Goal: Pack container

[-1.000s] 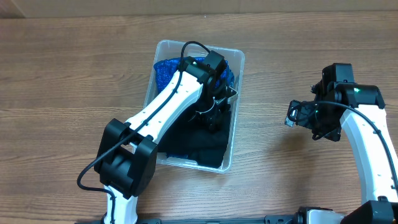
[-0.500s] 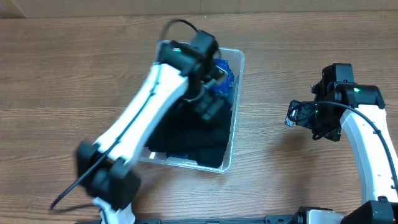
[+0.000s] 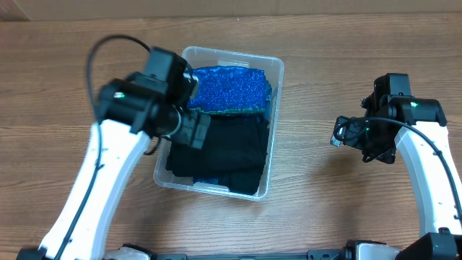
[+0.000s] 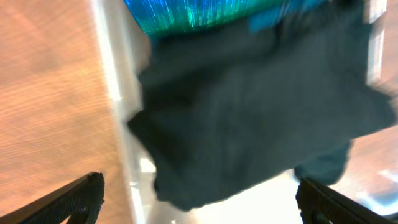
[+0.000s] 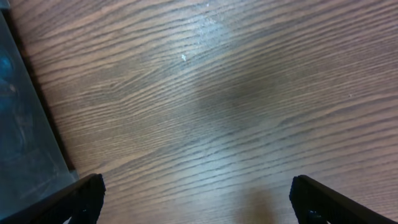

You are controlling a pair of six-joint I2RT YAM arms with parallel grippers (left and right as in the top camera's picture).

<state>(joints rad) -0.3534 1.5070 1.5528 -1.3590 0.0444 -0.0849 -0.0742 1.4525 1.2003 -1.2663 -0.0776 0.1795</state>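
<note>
Overhead shows the container (image 3: pixel 238 53) holding black fabric (image 3: pixel 231 155) and a blue glittery pad (image 3: pixel 231 88); left fingers (image 4: pixel 68 200) and right fingers (image 5: pixel 323 198) spread open, empty

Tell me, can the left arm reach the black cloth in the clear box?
Probably yes. The left end effector hovers open over the container's left side, and the black cloth fills its wrist view just below. Nothing lies between them; the blue sparkly cloth sits at the far end.
</note>
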